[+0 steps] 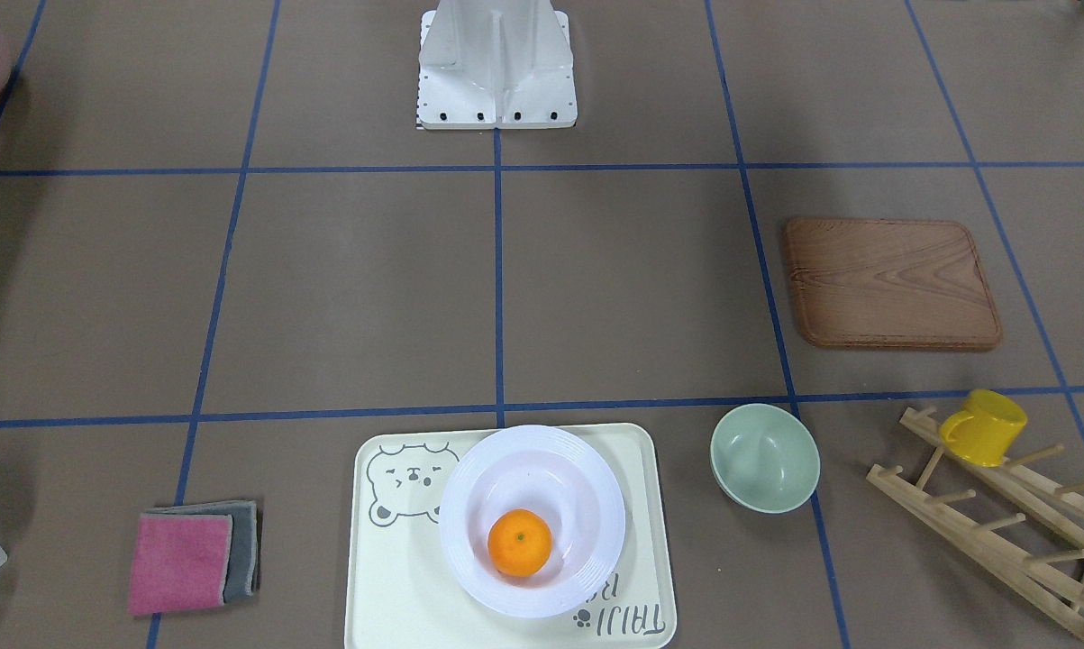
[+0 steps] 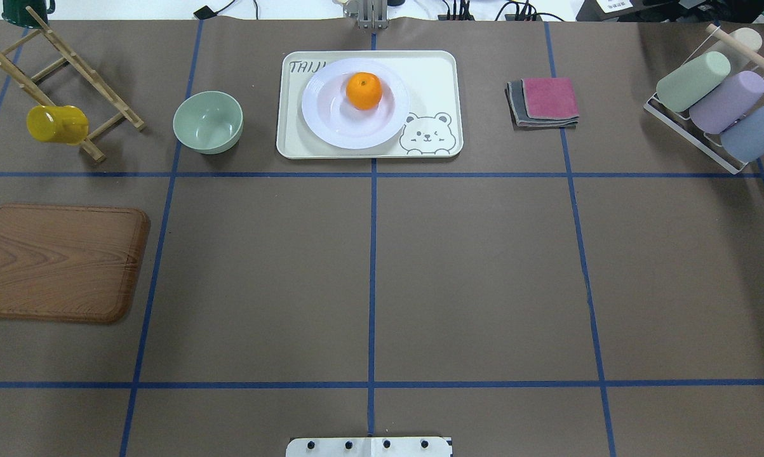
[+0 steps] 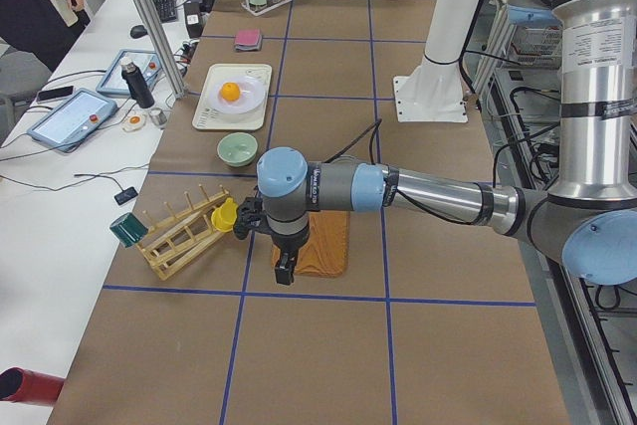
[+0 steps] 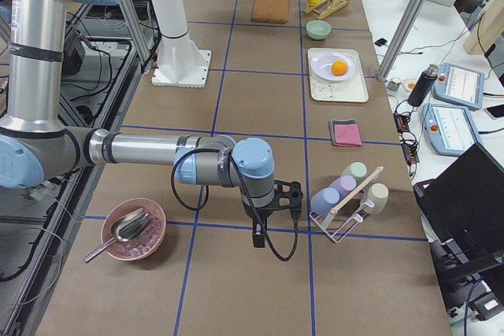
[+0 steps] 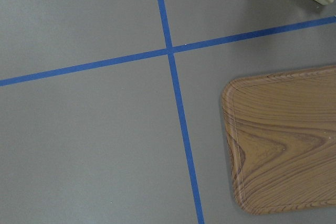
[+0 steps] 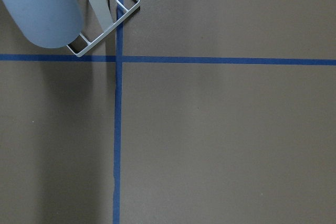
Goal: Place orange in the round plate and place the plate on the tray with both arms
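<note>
The orange (image 1: 519,542) lies in the sunken centre of the round plate (image 1: 542,451), and the plate rests on the cream bear tray (image 1: 388,577) at the table's far middle. From overhead, the orange (image 2: 364,91) sits in the plate (image 2: 331,124) toward the lettered end of the tray (image 2: 432,76). Both arms are far from it. The left gripper (image 3: 284,268) hangs over the wooden board's edge, and the right gripper (image 4: 257,238) hangs near the cup rack. Each shows only in a side view, so I cannot tell whether it is open or shut.
A pale green bowl (image 2: 207,122) stands beside the tray, with a wooden peg rack holding a yellow mug (image 2: 56,124) further left. The wooden board (image 2: 58,261) lies at left. Folded cloths (image 2: 543,101) and a rack of cups (image 2: 718,101) are at right. A pink bowl with a spoon (image 4: 134,230) sits near the right arm.
</note>
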{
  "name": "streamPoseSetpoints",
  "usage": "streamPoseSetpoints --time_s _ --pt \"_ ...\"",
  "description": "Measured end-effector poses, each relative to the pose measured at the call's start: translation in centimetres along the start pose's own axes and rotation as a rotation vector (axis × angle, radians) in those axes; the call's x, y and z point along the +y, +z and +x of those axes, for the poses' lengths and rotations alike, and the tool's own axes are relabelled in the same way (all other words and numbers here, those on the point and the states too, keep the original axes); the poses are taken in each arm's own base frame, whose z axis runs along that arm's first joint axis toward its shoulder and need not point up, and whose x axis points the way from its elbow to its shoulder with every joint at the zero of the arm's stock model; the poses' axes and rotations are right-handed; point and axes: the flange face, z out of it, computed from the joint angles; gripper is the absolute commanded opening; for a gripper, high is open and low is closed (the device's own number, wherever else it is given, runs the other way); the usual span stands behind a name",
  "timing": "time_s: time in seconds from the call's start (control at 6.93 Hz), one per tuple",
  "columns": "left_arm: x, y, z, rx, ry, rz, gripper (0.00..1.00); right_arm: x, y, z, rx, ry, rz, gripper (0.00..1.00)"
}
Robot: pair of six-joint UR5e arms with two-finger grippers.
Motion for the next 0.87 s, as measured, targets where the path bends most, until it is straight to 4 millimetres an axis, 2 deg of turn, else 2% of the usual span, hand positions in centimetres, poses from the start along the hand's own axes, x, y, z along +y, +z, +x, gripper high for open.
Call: streamPoseSetpoints --time_s 0.87 --pt "0.77 0.47 -0.26 0.004 -0.008 -0.010 0.99 -0.21 -0.10 -0.24 -0.012 0.011 0.004 1.00"
